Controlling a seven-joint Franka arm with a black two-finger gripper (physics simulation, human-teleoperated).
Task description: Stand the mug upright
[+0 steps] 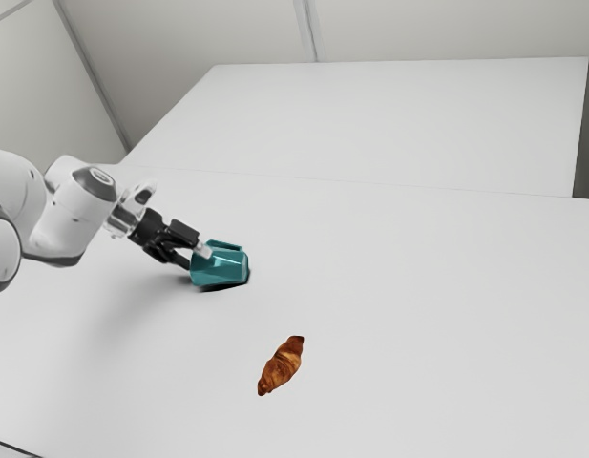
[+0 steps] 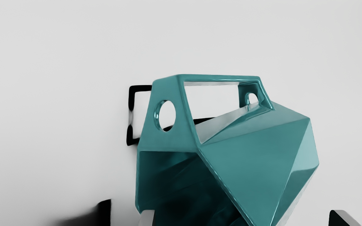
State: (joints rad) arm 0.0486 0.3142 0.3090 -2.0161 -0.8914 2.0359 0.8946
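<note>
The teal faceted mug (image 1: 220,267) lies on its side on the table, its mouth toward the hand and its base toward the exterior view's right. At its mouth end is the gripper (image 1: 197,256), one finger overlapping the mug's upper side there. In the wrist view the mug (image 2: 247,147) shows its angular handle and dark inside. The gripper (image 2: 244,218) is open there, its fingertips wide apart: one at the edge of the mouth, the other past the mug's outer wall. Contact with either finger cannot be told.
A brown croissant (image 1: 281,365) lies on the white table (image 1: 418,286), nearer the exterior camera than the mug. Behind stands another white surface (image 1: 389,114), with pale walls around. A dark cable (image 1: 12,447) shows at the exterior view's lower left corner.
</note>
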